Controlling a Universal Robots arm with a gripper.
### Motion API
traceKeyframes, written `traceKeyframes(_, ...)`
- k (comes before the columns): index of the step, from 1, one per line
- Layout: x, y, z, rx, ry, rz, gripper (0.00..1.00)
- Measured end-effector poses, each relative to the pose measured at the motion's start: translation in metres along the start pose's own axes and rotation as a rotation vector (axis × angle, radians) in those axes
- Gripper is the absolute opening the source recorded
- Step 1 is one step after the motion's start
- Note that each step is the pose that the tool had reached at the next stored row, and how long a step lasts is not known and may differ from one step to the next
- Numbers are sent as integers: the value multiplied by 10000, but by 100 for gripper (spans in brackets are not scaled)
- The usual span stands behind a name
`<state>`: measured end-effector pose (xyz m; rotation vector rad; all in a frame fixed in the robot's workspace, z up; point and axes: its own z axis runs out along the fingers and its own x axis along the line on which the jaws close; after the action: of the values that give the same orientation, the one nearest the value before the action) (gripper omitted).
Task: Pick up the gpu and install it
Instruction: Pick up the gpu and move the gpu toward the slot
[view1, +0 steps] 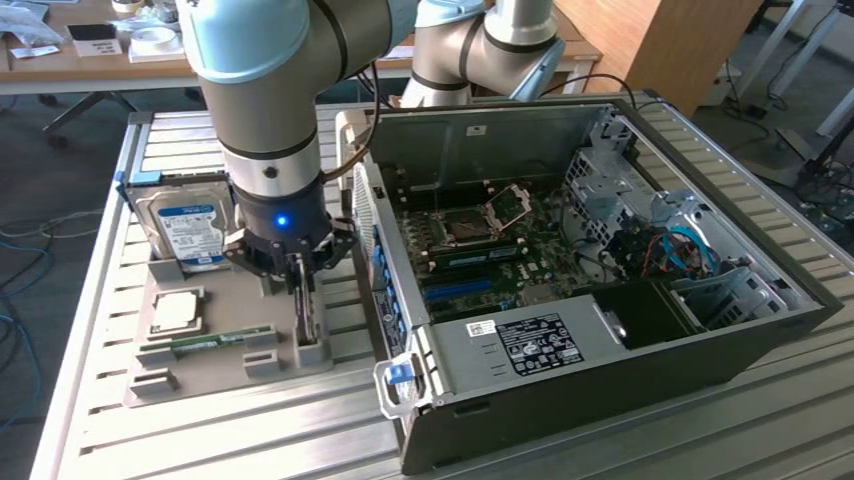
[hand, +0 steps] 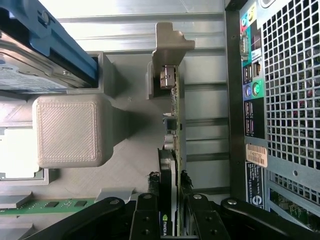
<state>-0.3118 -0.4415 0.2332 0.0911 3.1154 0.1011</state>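
Evidently we have only the grasp done: our gripper (hand: 171, 222) clamps its fingers on the gpu (hand: 173, 145), standing edge-on on the grey tray (view1: 200, 385), at nine o'clock from the open case (view1: 601, 370) in the exterior view; lifting and installing are left.

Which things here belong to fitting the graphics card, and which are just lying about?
In the job: graphics card, gripped by the jaws; open computer case.
Lying about: hard drive; processor chip; memory stick.
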Motion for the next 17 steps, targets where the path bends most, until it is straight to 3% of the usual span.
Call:
traceKeyframes(4, 0, 0, 1, -10, 25, -393, 26)
traceKeyframes(11, -1, 0, 0, -10, 26, -404, 26)
traceKeyframes(17, -2, 6, -92, -10, 27, -404, 26)
